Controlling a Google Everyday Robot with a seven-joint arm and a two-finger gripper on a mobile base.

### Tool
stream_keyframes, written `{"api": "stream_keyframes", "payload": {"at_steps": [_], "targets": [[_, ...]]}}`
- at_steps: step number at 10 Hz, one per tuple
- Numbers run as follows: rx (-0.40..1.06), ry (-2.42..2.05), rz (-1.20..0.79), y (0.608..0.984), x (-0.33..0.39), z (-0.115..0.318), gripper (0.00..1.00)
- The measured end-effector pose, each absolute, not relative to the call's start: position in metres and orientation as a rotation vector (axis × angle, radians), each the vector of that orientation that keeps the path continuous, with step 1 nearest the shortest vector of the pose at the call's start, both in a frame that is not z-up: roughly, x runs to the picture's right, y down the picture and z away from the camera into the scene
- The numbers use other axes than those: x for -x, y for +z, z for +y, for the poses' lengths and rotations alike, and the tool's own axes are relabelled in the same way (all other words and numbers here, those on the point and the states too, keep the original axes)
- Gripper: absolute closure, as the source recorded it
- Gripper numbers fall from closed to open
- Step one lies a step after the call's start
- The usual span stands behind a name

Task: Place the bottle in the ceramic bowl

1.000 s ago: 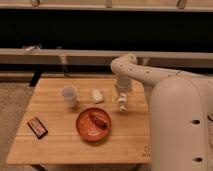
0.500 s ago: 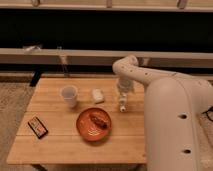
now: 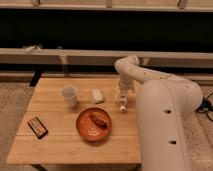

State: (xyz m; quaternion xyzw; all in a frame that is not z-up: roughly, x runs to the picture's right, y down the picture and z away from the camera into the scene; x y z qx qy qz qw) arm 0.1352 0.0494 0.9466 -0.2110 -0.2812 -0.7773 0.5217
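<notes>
The bottle (image 3: 122, 105) stands just below the open gripper (image 3: 122, 100), right of a white lump (image 3: 97, 95) and white cup (image 3: 69, 95), behind the food-bearing ceramic bowl (image 3: 84, 129).

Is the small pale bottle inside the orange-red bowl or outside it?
Outside. The slim pale bottle is just below the gripper, right of the shallow orange-red bowl, apart from its rim.

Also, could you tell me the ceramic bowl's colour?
The ceramic bowl is glossy orange-red, shown best in the camera view; the gripper hangs just right of it.
</notes>
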Motion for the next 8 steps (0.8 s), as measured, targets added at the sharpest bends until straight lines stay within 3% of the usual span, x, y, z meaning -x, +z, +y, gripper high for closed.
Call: {"api": "stream_keyframes", "payload": {"at_steps": [6,8], "targets": [[0.457,-1.837,-0.741,0.948,-0.121,0.052,0.88],[0.437,-1.873,-0.748,0.923,-0.105,0.043,1.00]]}}
